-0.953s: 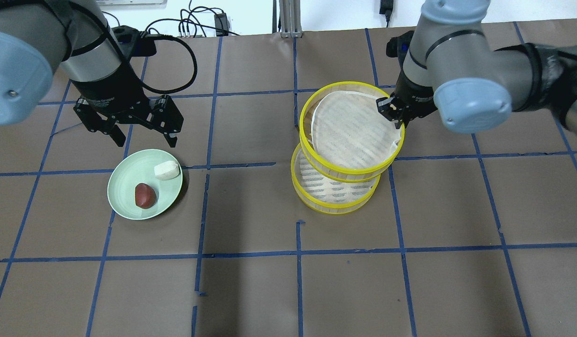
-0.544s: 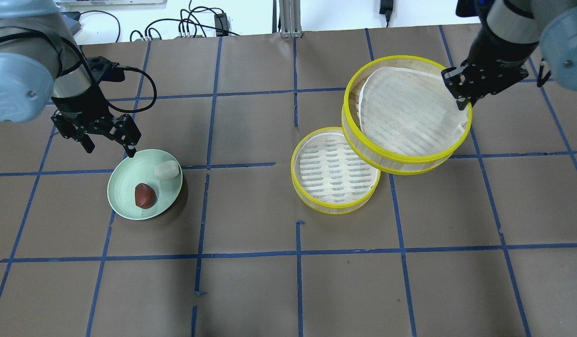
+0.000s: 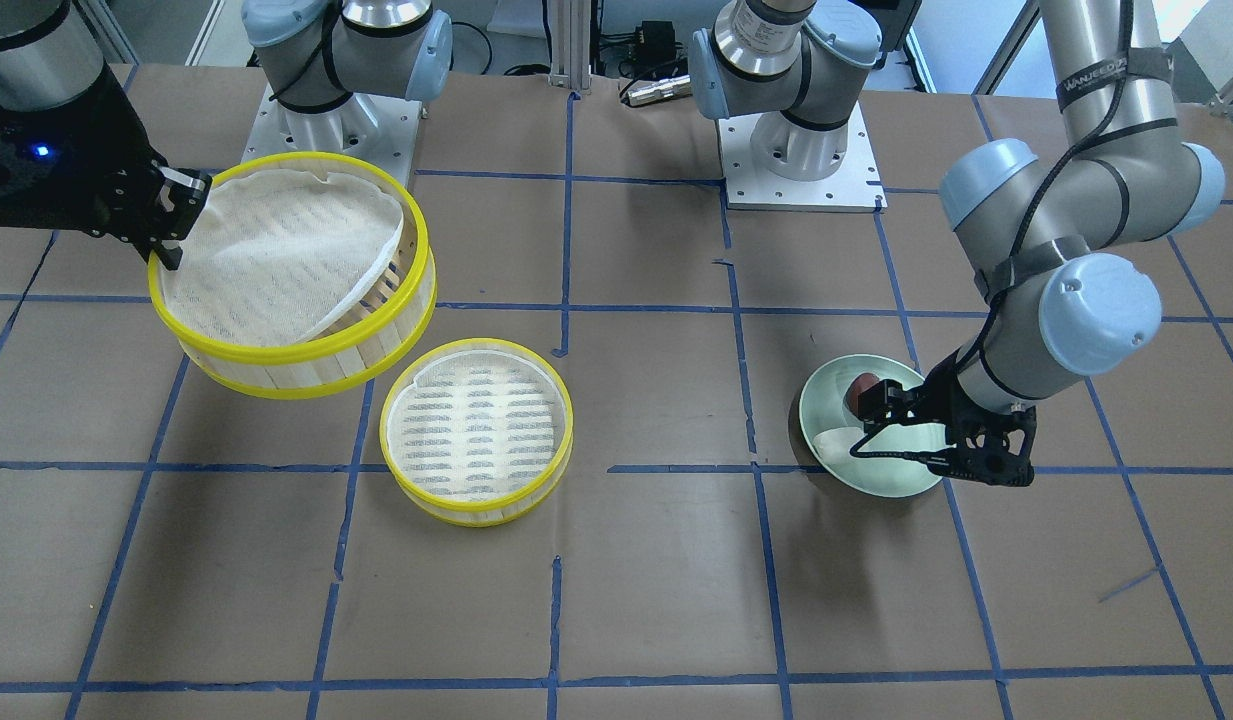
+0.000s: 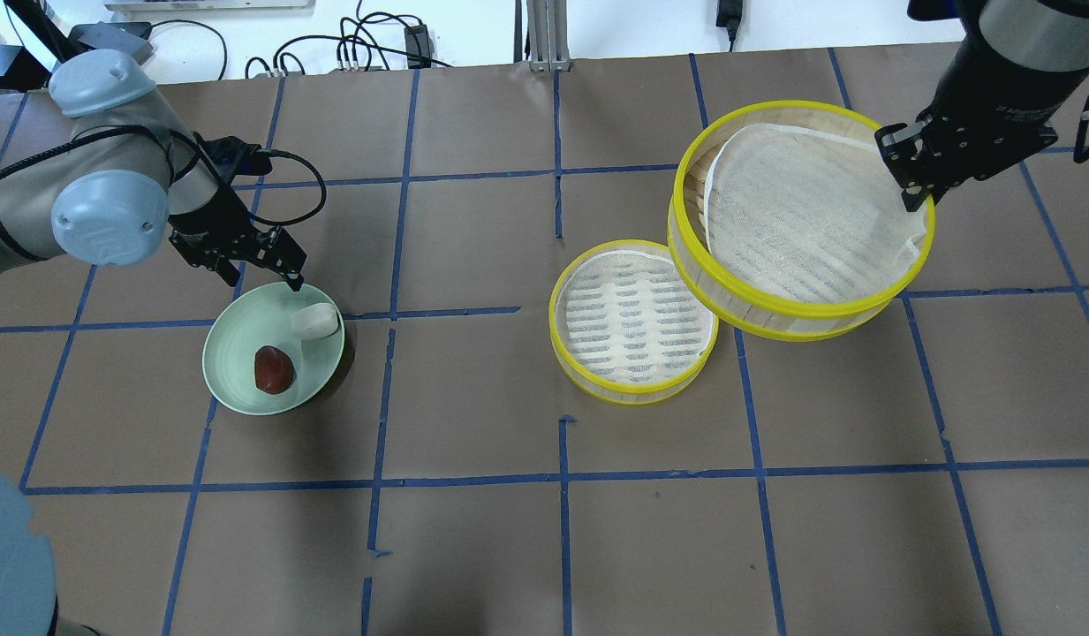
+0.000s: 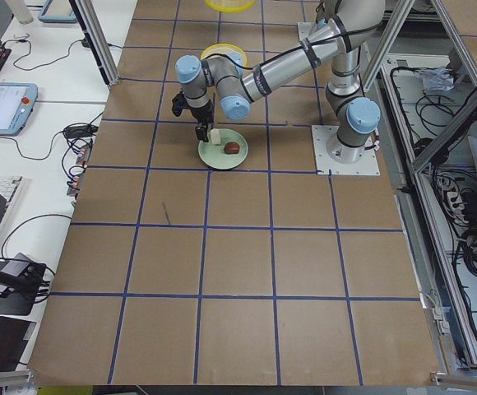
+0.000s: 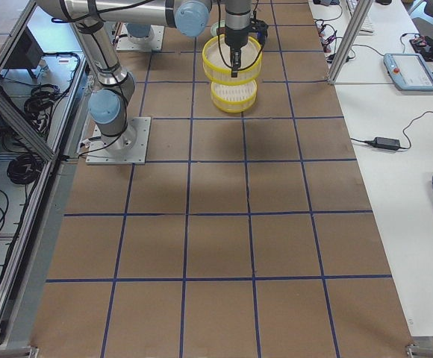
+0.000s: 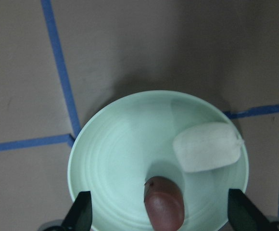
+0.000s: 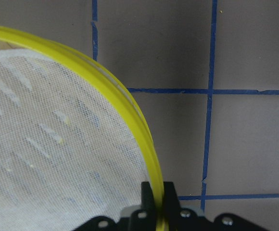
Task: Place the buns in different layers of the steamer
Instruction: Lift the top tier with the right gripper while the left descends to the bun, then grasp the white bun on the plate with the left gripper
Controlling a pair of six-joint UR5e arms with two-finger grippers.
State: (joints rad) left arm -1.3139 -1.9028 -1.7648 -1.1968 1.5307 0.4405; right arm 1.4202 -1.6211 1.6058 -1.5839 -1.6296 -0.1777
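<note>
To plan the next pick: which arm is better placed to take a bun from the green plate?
Left. The left pincer hangs open over the pale green plate holding the white bun and the brown bun. The right pincer is busy, shut on the rim of the lifted steamer tray.

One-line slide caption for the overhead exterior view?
Right gripper holds the upper steamer layer clear of the lower layer; open left gripper hovers over the green plate with white bun and brown bun.
</note>
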